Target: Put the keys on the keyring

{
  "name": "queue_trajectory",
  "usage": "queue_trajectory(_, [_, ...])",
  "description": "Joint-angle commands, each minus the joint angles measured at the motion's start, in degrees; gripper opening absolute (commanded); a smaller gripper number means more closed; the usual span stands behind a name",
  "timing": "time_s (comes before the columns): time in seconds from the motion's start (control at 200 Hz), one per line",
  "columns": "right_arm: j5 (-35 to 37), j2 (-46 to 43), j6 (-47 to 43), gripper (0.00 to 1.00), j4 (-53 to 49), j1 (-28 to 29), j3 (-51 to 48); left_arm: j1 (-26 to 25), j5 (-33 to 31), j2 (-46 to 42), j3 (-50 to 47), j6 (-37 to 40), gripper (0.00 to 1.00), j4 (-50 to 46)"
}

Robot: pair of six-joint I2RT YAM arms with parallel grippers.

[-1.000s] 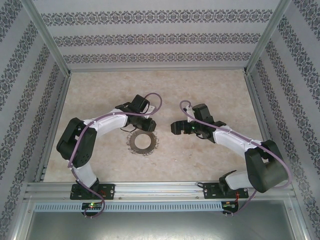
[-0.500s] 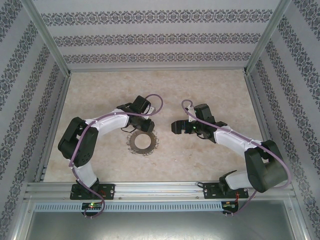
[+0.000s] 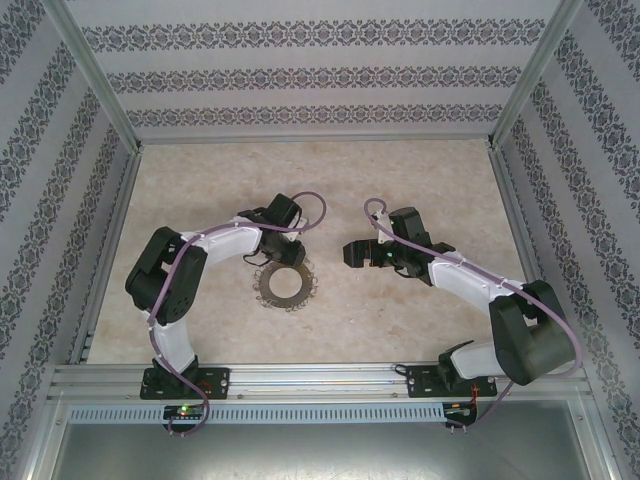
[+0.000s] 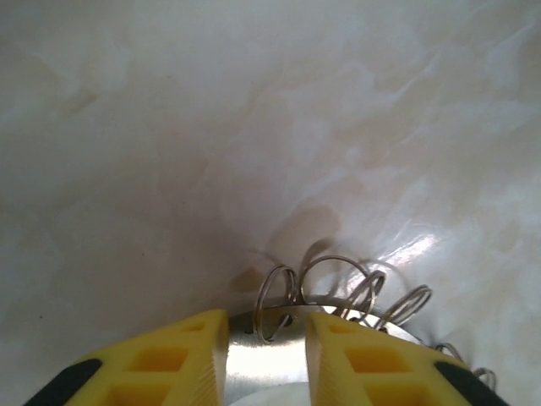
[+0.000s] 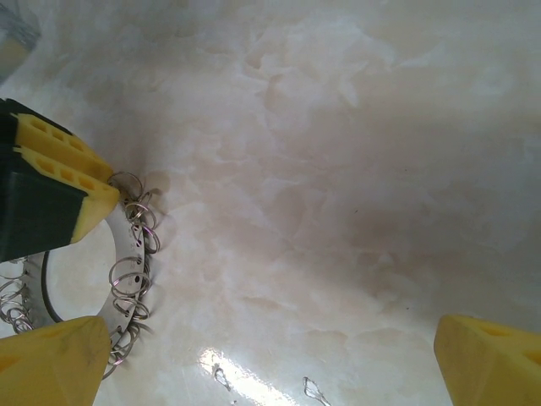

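The job looked to be at its holding stage: the keyring (image 3: 268,290) lay flat on the bench (image 3: 400,180), a little left of centre and between the two arms, and the left claw (image 4: 266,321) had come down on its far rim. Seen from that wrist, the yellow fingers (image 4: 199,355) stood a narrow way apart, with the grey metal of the rim showing in the gap and one of the small wire loops (image 4: 368,288) rising just ahead of them. Whether the fingers were actually pinching the rim or a loop, or only resting astride it, I could not tell. The left arm was folded, its elbow pushed out to the left and its forearm reaching right, with the wrist tipped down onto the ring. The right claw (image 5: 270,338) hung with its fingers spread wide and nothing between them, close to the ring's right side and pointing towards it. Its arm stretched in low from the right-hand base. As I judged it, the ring needed pinning firmly, then the free claw had to fetch a key and work it onto a loop, which would be fiddly with wires that thin.
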Motion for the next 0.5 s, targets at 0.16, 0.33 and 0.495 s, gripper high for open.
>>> queue_trajectory(0.16, [-0.75, -0.52, -0.33, 0.98, 0.99, -0.83, 0.73, 0.59, 1.78, 1.32, 1.81, 1.17, 0.24, -0.41])
queue_trajectory(0.33, [-0.45, -1.02, -0.46, 0.98, 0.94, -1.21, 0.35, 0.62, 2.35, 1.88, 1.73, 1.28, 0.24, 0.25])
queue_trajectory(0.495, [-0.25, -1.65, -0.58, 0.98, 0.94, -1.57, -0.17, 0.56, 2.54, 1.93, 1.45, 1.35, 0.21, 0.86])
